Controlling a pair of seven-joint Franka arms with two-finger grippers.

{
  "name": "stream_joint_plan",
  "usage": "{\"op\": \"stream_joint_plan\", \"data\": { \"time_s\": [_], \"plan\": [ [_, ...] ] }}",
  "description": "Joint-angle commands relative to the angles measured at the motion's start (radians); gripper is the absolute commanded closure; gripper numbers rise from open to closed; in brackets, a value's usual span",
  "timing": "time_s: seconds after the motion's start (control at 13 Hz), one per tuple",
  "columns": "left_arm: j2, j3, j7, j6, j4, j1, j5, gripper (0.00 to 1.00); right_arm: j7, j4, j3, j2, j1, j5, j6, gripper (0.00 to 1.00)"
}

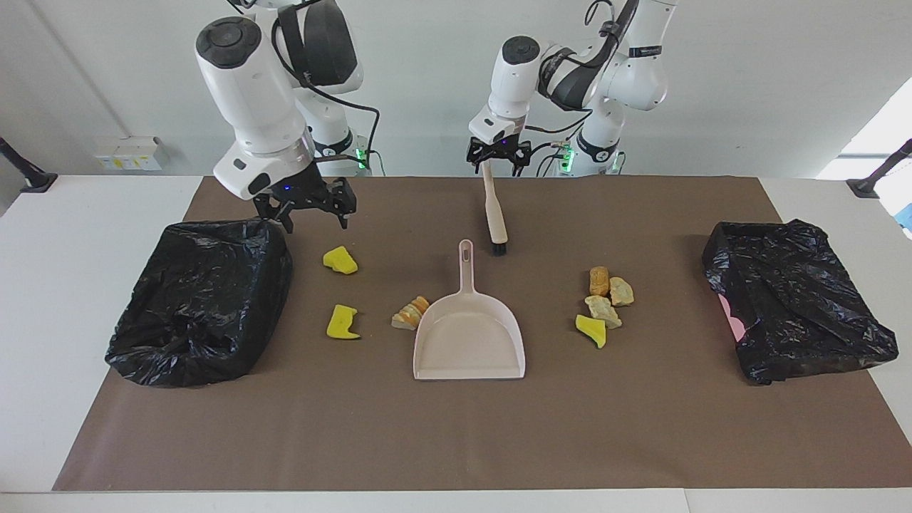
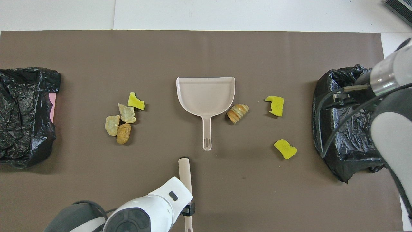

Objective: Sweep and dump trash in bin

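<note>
A white worktop has a brown mat on it, and all the things lie on the mat.

A black bag sits at the right arm's end. The right gripper hangs in the air by the edge of this bag that faces the trash. Its jaws are apart and hold nothing.

Next to the bag are two bits of trash. One yellow lump lies nearer to the robots. A second yellow lump lies farther from them. After these comes a bread lump that touches the side of the dustpan.

The dustpan lies flat in the middle of the mat. Its handle points at the robots and its wide mouth points away. It has no trash in it.

The brush lies nearer to the robots than the dustpan. Its dark bristles are just beside the end of the dustpan's handle. The left gripper is at the tip of the brush handle. Its jaws are apart, still well above the handle.

Then comes a heap of four lumps close together: one brown, two tan and one yellow.

A second bag sits at the left arm's end, with a bit of pink showing at its edge.
</note>
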Motion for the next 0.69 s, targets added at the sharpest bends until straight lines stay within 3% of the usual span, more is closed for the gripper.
{"op": "stream_joint_plan", "data": {
  "time_s": [0.0,0.38,0.46,0.62],
  "plan": [
    [0.047,0.017,-0.031,0.077,-0.025,-0.059,-0.007,0.00,0.086,0.042,0.006,0.087,0.069,0.001,0.069,0.00],
    [0.052,0.020,-0.054,0.085,-0.057,-0.048,-0.010,0.00,0.257,0.052,0.005,0.193,0.184,-0.007,0.204,0.00],
    [0.052,0.020,-0.059,0.085,-0.057,-0.047,-0.010,0.05,0.287,0.052,0.005,0.211,0.199,-0.008,0.236,0.00],
    [0.054,0.021,-0.059,0.078,-0.055,-0.041,-0.010,0.51,0.344,0.051,0.005,0.243,0.242,-0.010,0.291,0.00]
  ]
}}
